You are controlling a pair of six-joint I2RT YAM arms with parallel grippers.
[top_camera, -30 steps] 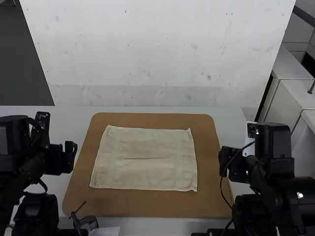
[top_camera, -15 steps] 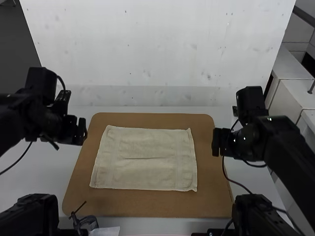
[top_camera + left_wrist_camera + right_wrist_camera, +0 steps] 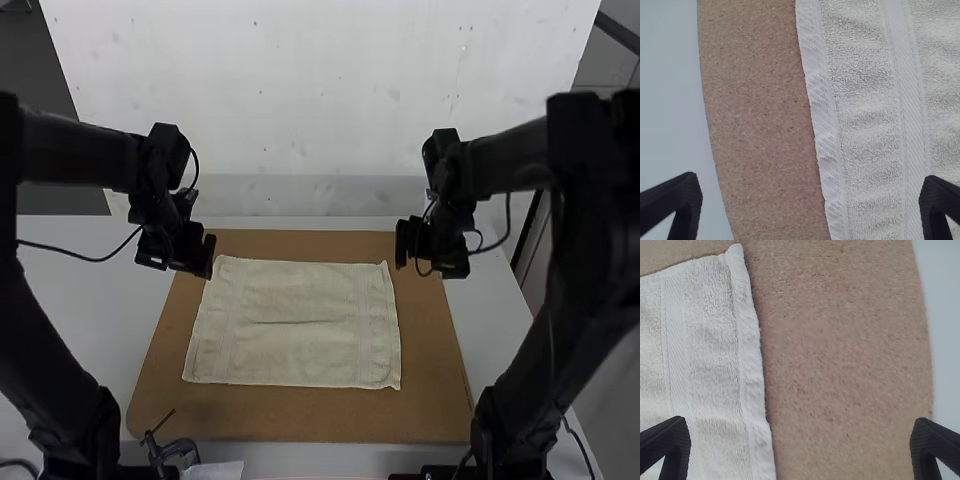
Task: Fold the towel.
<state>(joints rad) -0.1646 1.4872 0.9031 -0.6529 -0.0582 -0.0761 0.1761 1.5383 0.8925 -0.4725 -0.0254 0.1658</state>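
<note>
"How did the left gripper (image 3: 182,258) stand?"

"Wide open, its two black fingers (image 3: 685,200) well apart and empty. It was over the far left part of the board, near the towel's far left corner."

"And the right gripper (image 3: 428,256)?"

"Wide open too, with nothing in its grip. That one was over the far right part of the board, just beside the far right corner (image 3: 736,254) of the towel."

"Where was the towel (image 3: 290,345) itself?"

"Spread out unfolded on the brown board (image 3: 300,425), with board showing all round it. A short crease (image 3: 285,322) ran left to right across its middle, and the far right corner stuck out in a little point. Woven bands ran along inside its left and right edges."

"What about farther out?"

"The board lay on a pale table (image 3: 100,310). At the near left there was a small clamp-like thing (image 3: 178,450) with a piece of paper (image 3: 220,470) beside it, and a whitish panel (image 3: 300,100) rose behind the far edge"
</note>
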